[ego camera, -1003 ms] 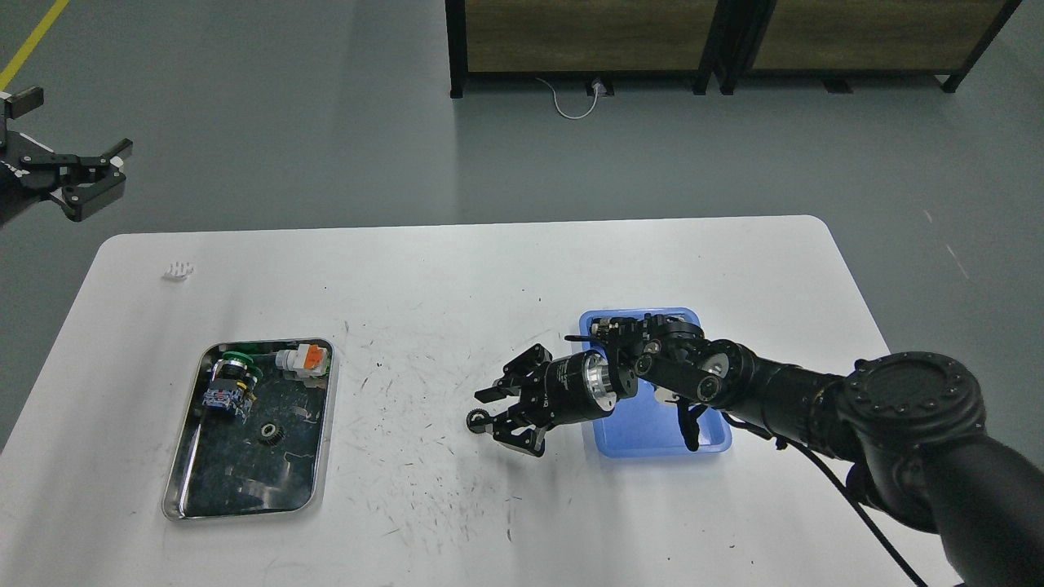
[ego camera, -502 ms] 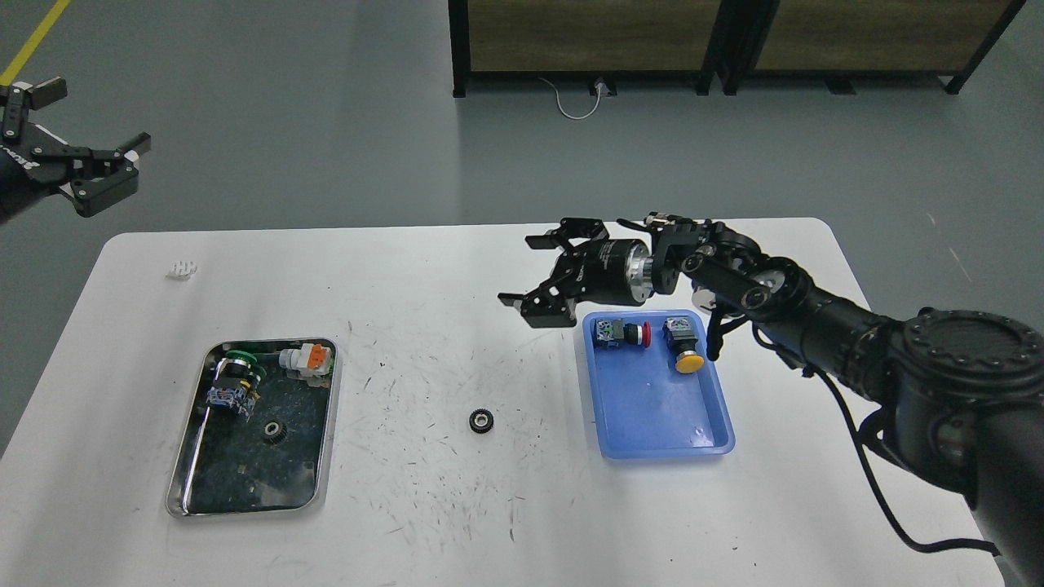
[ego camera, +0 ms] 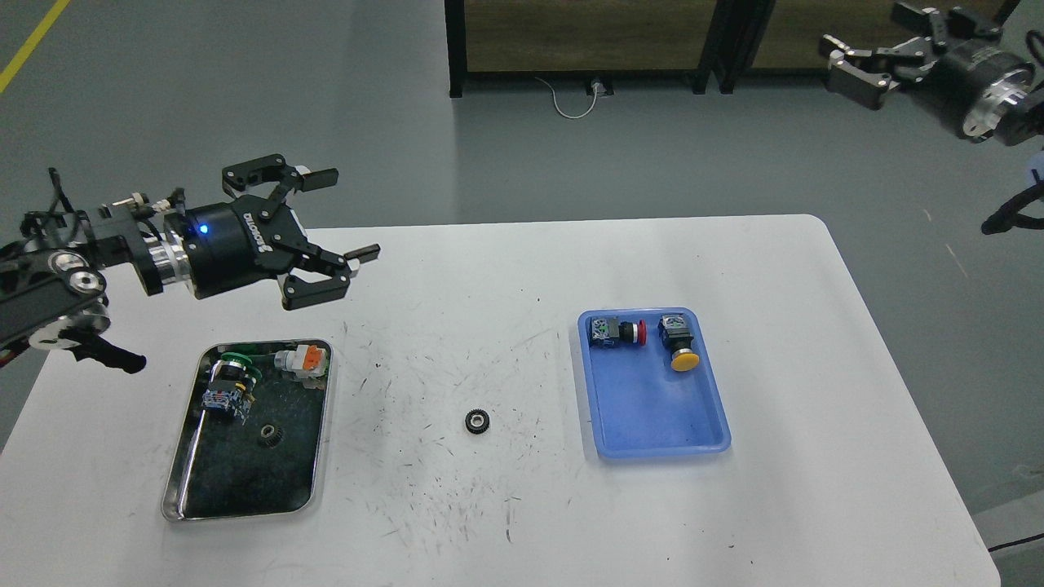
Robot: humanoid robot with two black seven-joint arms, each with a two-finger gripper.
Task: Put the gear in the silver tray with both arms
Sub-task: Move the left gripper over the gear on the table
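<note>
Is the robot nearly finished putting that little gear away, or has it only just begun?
Partway. One gear already lies in the silver tray. A second gear sits on the table between the two trays. Neither tool holds anything: the left tool hangs open above the table, the right tool is raised far away.

My left hand [ego camera: 330, 216] hangs spread above the counter's [ego camera: 489, 269] far left part. A small black gear [ego camera: 476, 421] lies mid-counter, between the silver tray [ego camera: 322, 456] and blue tray [ego camera: 718, 408]. My right hand [ego camera: 856, 57] is raised, spread, beyond the far right corner.
</note>
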